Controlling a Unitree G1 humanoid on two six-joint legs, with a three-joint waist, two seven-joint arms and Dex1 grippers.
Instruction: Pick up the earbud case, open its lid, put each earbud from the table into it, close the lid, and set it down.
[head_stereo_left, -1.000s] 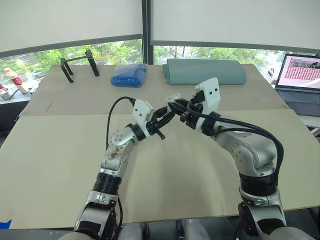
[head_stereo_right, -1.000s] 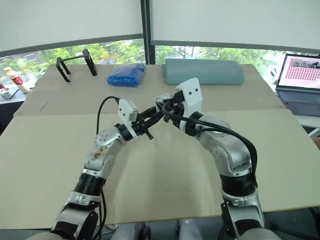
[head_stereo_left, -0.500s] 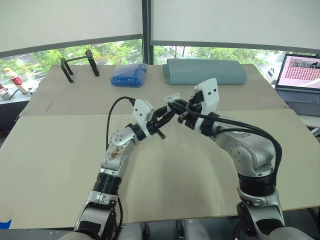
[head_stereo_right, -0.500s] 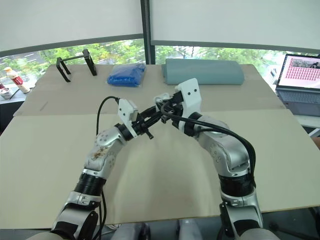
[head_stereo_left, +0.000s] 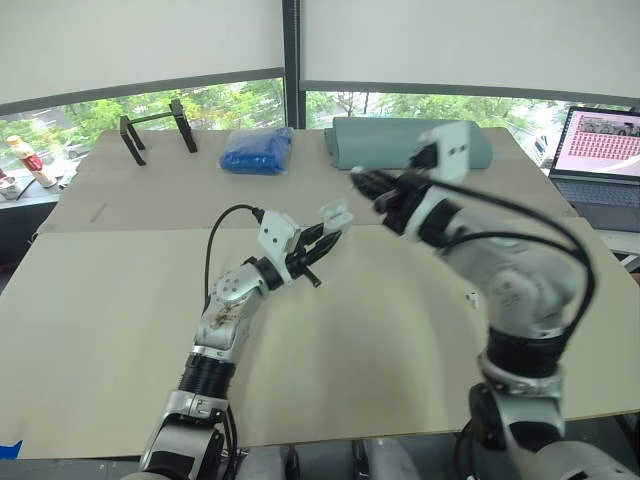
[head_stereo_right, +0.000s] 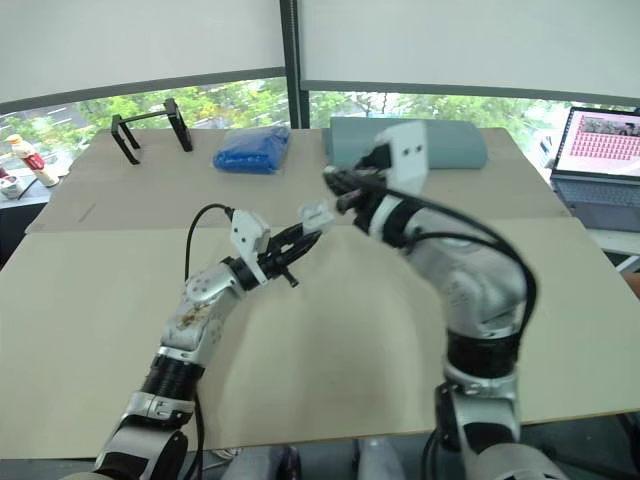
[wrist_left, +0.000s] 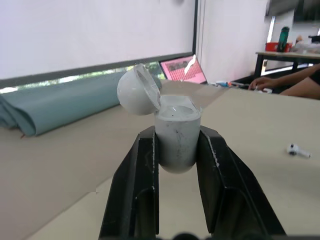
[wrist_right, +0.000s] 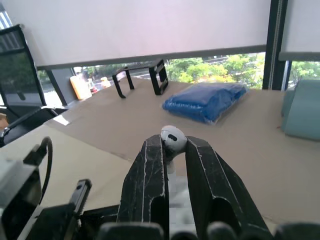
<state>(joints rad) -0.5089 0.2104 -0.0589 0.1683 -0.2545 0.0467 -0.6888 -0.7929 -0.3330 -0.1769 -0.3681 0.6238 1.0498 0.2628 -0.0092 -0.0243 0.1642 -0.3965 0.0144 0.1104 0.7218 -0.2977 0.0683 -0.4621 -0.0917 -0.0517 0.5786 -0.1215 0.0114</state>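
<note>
The earbud case (wrist_left: 176, 135) is off the surface (head_stereo_left: 120, 330), clamped by its lower body between the two fingers of the left gripper (head_stereo_left: 325, 232). Its long axis stands upright across those fingers. Its lid (wrist_left: 137, 91) is hinged fully back to one side, so the mouth is bare and faces up. The right gripper (wrist_right: 173, 142) is closed on one earbud (wrist_right: 173, 136). The earbud's round head stands just past the fingertips, and its stem seems to run back between them. In the head views the right gripper hangs a little higher than the case, farther out and to the robot's right. It is near the open mouth but clearly apart from it, with its fingers pointing back across towards the robot's left. The coming move therefore looks like a short descent from the right and above towards the case. It appears the earbud would have to be turned so its stem leads into a well. As held, the head leads, and I cannot tell which well it suits. A second earbud (wrist_left: 298, 150) lies on the surface well to the robot's right, nearer the right arm. The right arm is therefore the likely one to fetch it while the left holds the case.
</note>
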